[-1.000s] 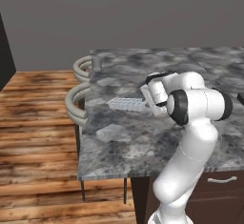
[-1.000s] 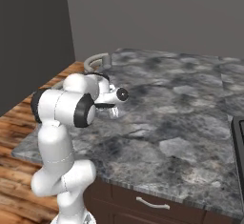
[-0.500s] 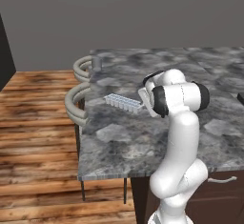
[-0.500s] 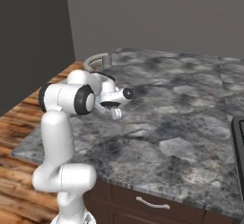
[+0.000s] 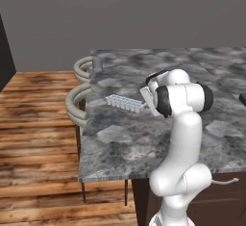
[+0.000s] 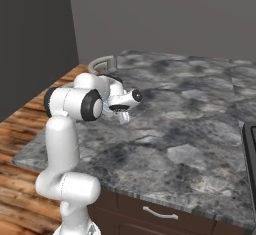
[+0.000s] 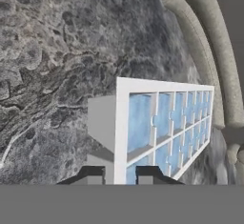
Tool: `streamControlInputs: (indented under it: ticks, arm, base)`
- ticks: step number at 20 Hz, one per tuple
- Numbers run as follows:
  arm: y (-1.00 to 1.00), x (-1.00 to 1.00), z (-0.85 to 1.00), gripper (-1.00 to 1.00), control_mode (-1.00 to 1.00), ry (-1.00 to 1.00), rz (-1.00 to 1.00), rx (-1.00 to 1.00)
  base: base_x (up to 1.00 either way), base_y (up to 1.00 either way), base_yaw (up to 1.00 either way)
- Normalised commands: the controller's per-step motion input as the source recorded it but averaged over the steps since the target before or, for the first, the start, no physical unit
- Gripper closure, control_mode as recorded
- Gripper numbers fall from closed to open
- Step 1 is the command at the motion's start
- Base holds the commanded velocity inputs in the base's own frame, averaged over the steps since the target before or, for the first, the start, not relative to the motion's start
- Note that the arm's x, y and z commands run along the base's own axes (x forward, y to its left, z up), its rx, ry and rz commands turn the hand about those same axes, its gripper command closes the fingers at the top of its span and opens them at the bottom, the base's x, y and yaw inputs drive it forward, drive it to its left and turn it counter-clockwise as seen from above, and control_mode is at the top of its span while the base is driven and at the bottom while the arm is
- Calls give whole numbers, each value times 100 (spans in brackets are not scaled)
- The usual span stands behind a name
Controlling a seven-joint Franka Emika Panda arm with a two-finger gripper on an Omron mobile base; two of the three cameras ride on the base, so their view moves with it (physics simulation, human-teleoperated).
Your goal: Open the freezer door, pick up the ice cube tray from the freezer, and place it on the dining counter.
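Already the dining counter [image 5: 158, 138] lies under the arm, so only the set-down seems left. Its gripper [image 7: 120, 175] is clamped on the near rim of the ice cube tray [image 5: 126, 103], which hangs just above the marble, long axis running away toward ten o'clock, cubes up.

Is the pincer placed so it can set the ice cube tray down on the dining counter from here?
Probably yes. The pincer holds the ice cube tray by one end just over the dining counter, and the marble beneath it looks bare. The stools stand off the counter's edge, out of the way.
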Motion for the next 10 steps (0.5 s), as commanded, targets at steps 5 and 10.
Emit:
streamControlInputs:
  ticks: [5,10]
  arm:
    - [0,0,0,-100,-100,0,0,0]
    - [0,0,14,-100,-100,-1,0,0]
  base:
    - [0,0,0]
    - [0,0,0]
